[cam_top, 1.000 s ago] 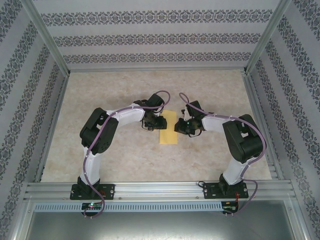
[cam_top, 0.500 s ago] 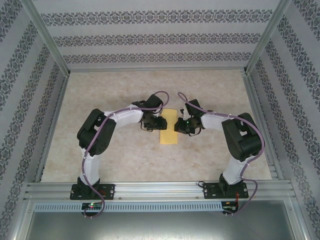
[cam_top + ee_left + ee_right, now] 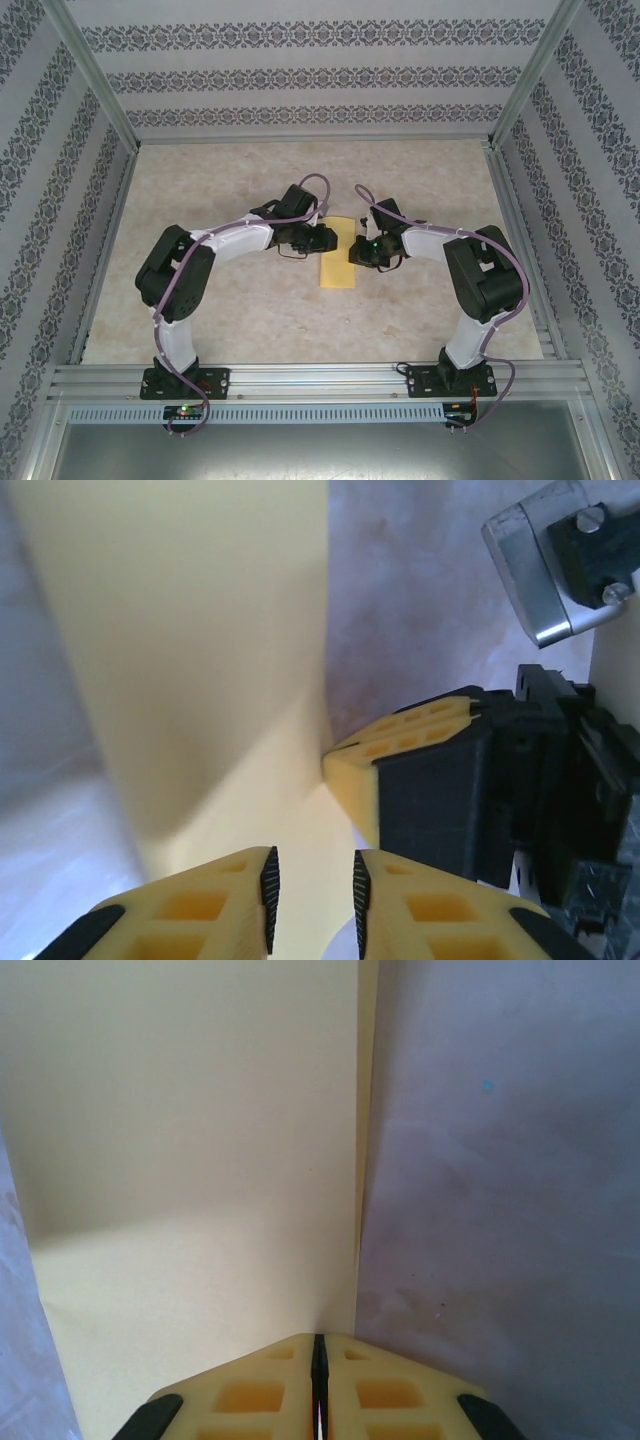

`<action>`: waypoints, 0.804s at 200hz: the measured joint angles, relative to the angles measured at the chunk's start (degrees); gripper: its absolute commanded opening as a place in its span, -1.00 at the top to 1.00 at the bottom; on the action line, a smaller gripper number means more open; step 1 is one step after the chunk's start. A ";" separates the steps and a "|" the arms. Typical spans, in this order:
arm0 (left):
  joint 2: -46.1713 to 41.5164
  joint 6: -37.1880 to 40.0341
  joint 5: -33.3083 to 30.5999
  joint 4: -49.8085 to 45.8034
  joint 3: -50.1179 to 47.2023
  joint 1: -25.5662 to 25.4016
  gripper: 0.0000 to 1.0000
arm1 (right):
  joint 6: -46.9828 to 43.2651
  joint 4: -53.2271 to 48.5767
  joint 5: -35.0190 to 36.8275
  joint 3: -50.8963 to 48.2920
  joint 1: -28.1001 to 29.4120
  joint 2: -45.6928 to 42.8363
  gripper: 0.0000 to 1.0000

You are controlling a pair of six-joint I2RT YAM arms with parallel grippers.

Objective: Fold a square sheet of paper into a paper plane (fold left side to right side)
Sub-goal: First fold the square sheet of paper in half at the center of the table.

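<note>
My left hand (image 3: 313, 900) hangs low over the paper (image 3: 338, 265). Its two fingers stand a little apart, with a narrow gap between the dark pads, and I can make out nothing in that gap. My right hand (image 3: 319, 1355) has its fingers pressed together, with no gap between them. Their tips sit at the paper's right edge. I cannot tell whether they pinch the sheet or merely press on it.

From above, the paper is a narrow yellow strip lying flat on the desk (image 3: 250, 310) near its middle, long side running away from me. It lies between my two hands. The left hand is at the strip's left edge toward the far end, and the right hand is at its right edge about halfway along.

Through the right wrist camera, the top layer stops just short of the layer under it, so a thin yellow margin shows along the right side. From the left wrist camera, my right hand's yellow fingertips meet the paper's edge, just beyond my left fingers.
</note>
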 measured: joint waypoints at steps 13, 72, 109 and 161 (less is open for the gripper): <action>2.03 -0.33 1.33 1.40 0.00 0.00 0.45 | 0.00 -0.02 0.00 0.00 0.00 0.00 0.77; 5.81 -0.46 1.64 1.73 0.00 0.00 0.47 | -0.42 -0.87 0.04 0.57 0.00 0.22 0.77; 5.81 -0.46 0.74 1.77 -1.20 0.63 0.48 | -0.59 -1.73 0.02 1.14 0.00 0.52 0.78; 4.76 -0.07 1.29 3.65 -4.04 1.77 0.47 | -1.51 -1.88 0.00 1.38 0.00 0.74 0.78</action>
